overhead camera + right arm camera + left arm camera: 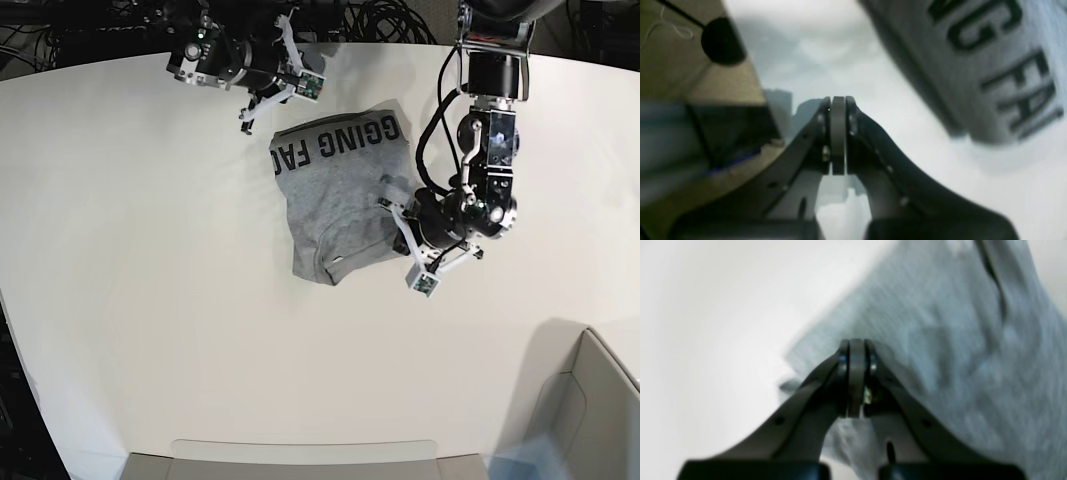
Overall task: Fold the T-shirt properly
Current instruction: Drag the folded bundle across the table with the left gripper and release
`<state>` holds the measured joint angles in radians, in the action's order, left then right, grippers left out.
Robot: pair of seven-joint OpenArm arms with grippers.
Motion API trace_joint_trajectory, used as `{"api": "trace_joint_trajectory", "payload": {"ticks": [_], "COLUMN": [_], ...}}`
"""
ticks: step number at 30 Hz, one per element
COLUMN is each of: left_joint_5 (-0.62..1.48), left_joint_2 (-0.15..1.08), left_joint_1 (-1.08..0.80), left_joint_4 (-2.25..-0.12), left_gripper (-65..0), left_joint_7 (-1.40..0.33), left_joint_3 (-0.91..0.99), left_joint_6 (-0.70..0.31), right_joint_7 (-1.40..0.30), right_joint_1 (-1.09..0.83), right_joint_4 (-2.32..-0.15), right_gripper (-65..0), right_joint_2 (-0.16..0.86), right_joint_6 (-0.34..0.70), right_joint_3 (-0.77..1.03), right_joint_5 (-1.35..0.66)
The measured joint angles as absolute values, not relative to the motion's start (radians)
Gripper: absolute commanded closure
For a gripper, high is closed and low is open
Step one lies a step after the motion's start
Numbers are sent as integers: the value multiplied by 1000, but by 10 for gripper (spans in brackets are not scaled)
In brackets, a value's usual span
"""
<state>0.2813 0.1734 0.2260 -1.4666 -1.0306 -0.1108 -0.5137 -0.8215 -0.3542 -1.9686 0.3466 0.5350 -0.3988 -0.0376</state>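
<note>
- mid-table (150, 300), toward the far edge: shirt (335, 200) lies part-folded, long axis running near-to-far, lettering at the far end.
- left claw (393, 205) sits at the shirt's right edge, the closer of the two; jaws fully closed; wrist view shows cloth (940, 340) just past the tips, can't tell if any is pinched.
- right claw (262, 108) is off the far-left corner, just clear of the cloth, closed on nothing.
</note>
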Motion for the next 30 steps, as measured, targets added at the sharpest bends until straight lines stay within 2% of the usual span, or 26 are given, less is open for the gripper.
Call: {"api": "trace_joint_trajectory", "payload": {"ticks": [6, 11, 14, 19, 23, 26, 30], "left_joint_5": [288, 288, 285, 281, 273, 270, 181], "left_joint_2": [129, 128, 113, 57, 69, 72, 61], "left_joint_1": [252, 212, 117, -45, -115, -125, -111], "left_joint_4": [-1501, -1632, -1695, -1819, -1888, -1876, -1737], "left_gripper": [0, 0, 0, 0, 0, 0, 0], "left_joint_7": [-1028, -1015, -1025, -1037, -1023, -1025, -1005], "left_joint_3": [-109, -106, -107, -113, -165, -222, -303], "left_joint_6": [-517, -514, -511, -516, -508, -513, -480], "right_joint_7": [-816, -823, -818, -828, -826, -822, -822], "right_joint_1": [-424, -395, -337, -318, -319, -320, -321], "right_joint_4": [-2035, -2025, -2002, -1932, -1911, -1897, -1893], "right_gripper": [0, 0, 0, 0, 0, 0, 0], "right_joint_2": [339, 218, 210, 221, 218, 205, 207], "right_joint_6": [535, 535, 535, 536, 535, 536, 536], "right_joint_3": [-194, 164, 286, 369, 370, 366, 342], "right_joint_5": [-35, -31, -34, -37, -39, -45, -46]}}
